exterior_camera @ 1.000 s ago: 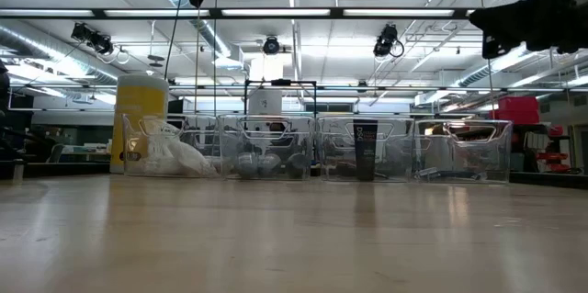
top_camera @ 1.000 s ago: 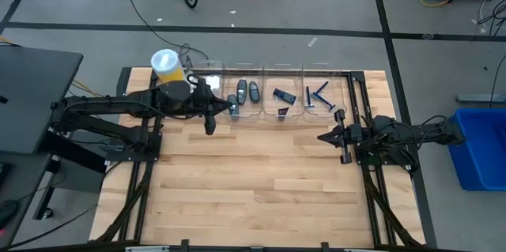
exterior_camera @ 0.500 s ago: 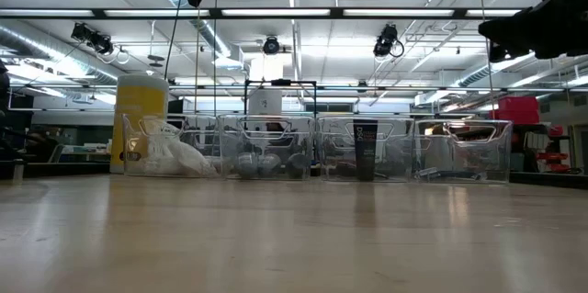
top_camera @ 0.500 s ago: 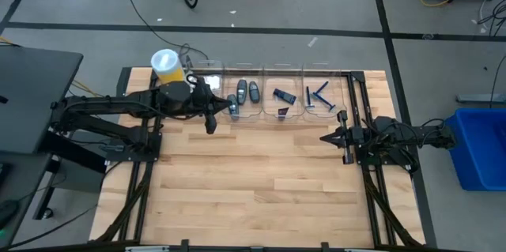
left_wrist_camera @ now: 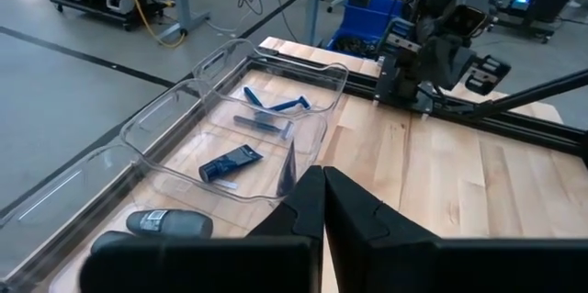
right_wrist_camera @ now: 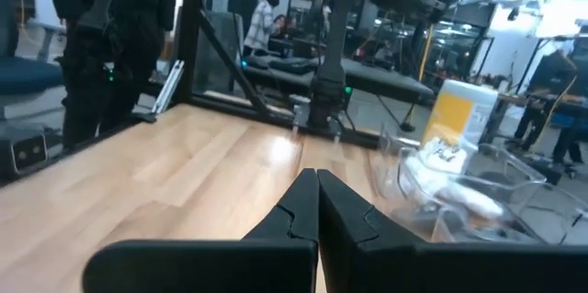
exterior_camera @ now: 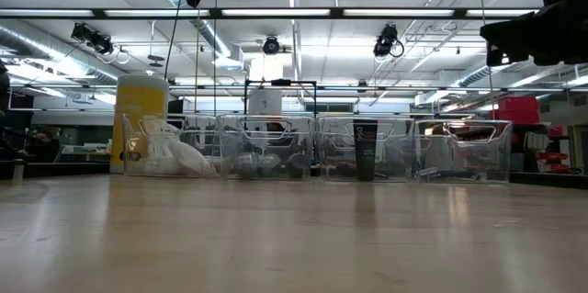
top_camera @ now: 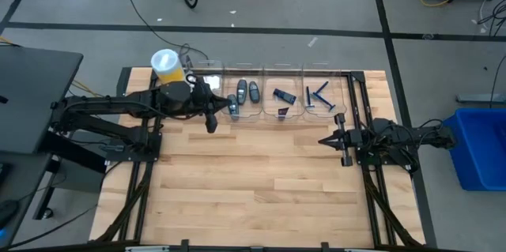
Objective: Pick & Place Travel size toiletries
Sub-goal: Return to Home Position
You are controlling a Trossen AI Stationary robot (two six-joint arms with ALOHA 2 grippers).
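Travel size toiletries (top_camera: 283, 95) lie in the clear bins (exterior_camera: 464, 137)

Razors (top_camera: 319, 96), dark pieces (top_camera: 253, 91) and white packets (exterior_camera: 179, 157) fill the row at the high view's upper centre. Left gripper (left_wrist_camera: 322, 175), fingers pressed together, hangs just below it, the nearer; right gripper (right_wrist_camera: 308, 181), likewise closed on nothing, waits mid-right, well apart

Four bins (top_camera: 269, 65) stand in a row along the far edge of the table (top_camera: 253, 173), with the tall cylinder (top_camera: 165, 62) just beyond the row's left end. From left to right they hold packets (exterior_camera: 175, 157), oval pieces (top_camera: 247, 90), rectangular pieces (top_camera: 284, 95) and razors (top_camera: 319, 98).
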